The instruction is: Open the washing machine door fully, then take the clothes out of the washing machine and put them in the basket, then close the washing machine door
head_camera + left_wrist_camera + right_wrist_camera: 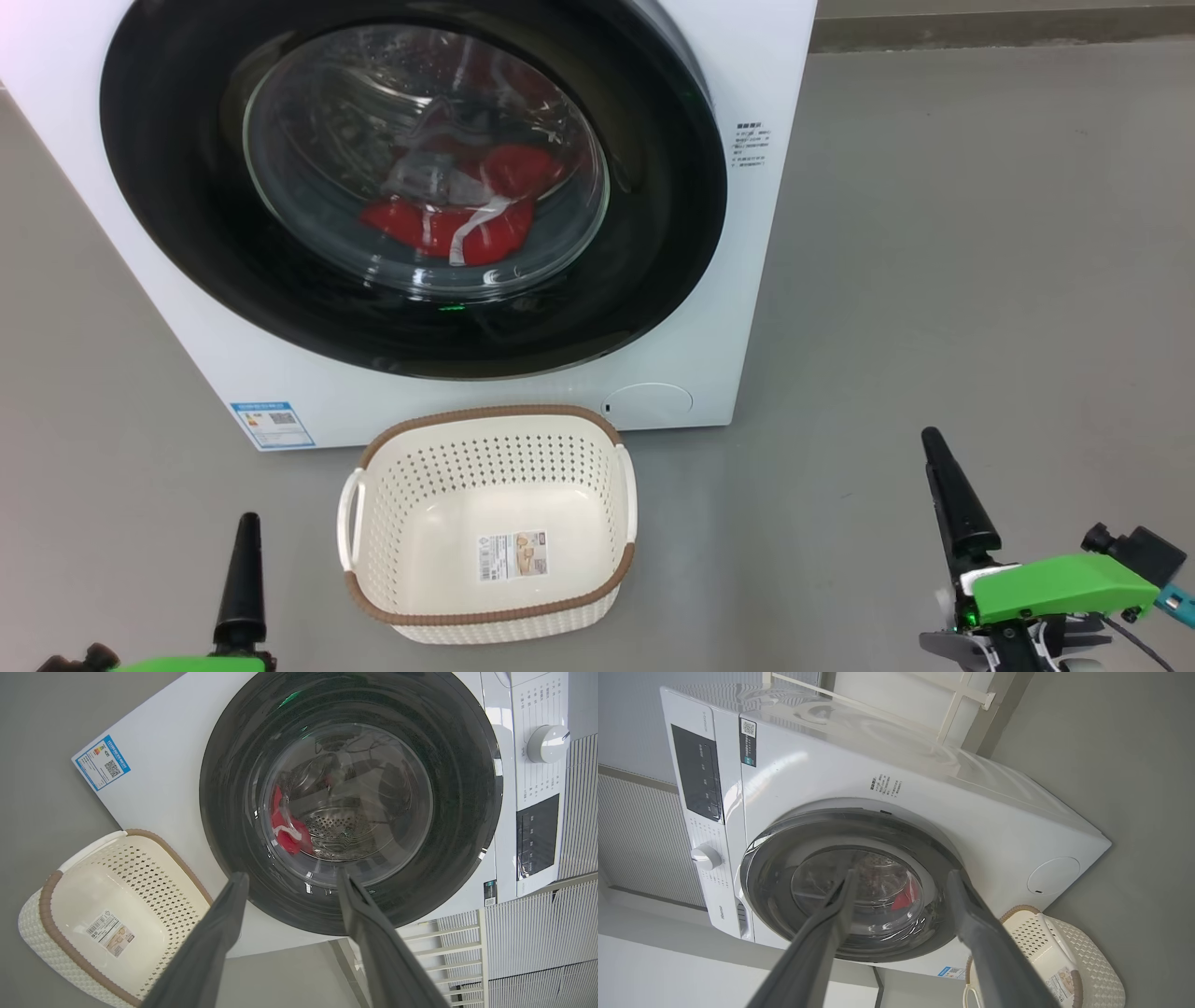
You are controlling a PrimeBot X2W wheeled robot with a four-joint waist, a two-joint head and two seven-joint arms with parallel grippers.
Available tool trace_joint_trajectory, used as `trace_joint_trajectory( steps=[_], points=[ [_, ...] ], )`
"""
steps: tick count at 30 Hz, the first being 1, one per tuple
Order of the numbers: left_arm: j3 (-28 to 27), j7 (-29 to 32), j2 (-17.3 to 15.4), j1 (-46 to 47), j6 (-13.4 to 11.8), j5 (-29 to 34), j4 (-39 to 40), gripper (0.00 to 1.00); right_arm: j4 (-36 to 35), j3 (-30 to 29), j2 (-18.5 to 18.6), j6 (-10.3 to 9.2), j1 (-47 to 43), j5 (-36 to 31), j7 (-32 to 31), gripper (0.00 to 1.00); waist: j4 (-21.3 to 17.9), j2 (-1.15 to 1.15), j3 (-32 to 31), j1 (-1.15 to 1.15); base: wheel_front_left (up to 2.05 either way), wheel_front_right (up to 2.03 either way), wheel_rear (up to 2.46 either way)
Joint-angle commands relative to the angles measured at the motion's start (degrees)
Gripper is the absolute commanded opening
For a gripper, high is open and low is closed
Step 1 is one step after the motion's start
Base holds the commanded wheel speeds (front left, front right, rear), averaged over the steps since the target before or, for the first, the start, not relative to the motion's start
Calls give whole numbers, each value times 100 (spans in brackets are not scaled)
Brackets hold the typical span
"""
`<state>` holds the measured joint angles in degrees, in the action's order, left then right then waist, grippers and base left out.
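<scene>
2 grippers, left gripper (292, 877) and right gripper (903, 877), hang spread and empty before the washing machine (747, 233), its door (653, 233) shut over the clothes (448, 229); swung out, that door could clip the basket (495, 411) just in front.

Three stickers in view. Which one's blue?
The front label at the lower corner of the washing machine, by the basket. The basket's bottom label is white paper; the sticker beside the control panel is dark.
</scene>
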<state>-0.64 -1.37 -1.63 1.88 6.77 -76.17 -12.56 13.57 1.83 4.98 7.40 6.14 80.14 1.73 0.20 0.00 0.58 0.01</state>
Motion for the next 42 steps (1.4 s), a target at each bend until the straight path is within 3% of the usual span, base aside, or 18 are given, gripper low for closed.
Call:
trace_joint_trajectory(
  steps=[1,13,23,42],
  points=[
    [-66,-77,-104,243,30,221,191,100,-205,135,75,4,324,-208,71,100,-1,0,-4,-1,0,0,0],
    [-53,-283,-116,253,12,1560,159,100,-222,466,210,4,417,-1356,272,100,-6,0,-31,-1,0,0,0],
    [-7,-455,-122,274,-146,2671,161,100,-76,680,298,5,508,-2438,440,100,-1,0,-34,-1,0,0,0],
    [40,-781,-135,317,-323,4248,232,100,240,806,215,6,667,-4214,758,100,22,0,-15,-1,0,0,0]
  ],
)
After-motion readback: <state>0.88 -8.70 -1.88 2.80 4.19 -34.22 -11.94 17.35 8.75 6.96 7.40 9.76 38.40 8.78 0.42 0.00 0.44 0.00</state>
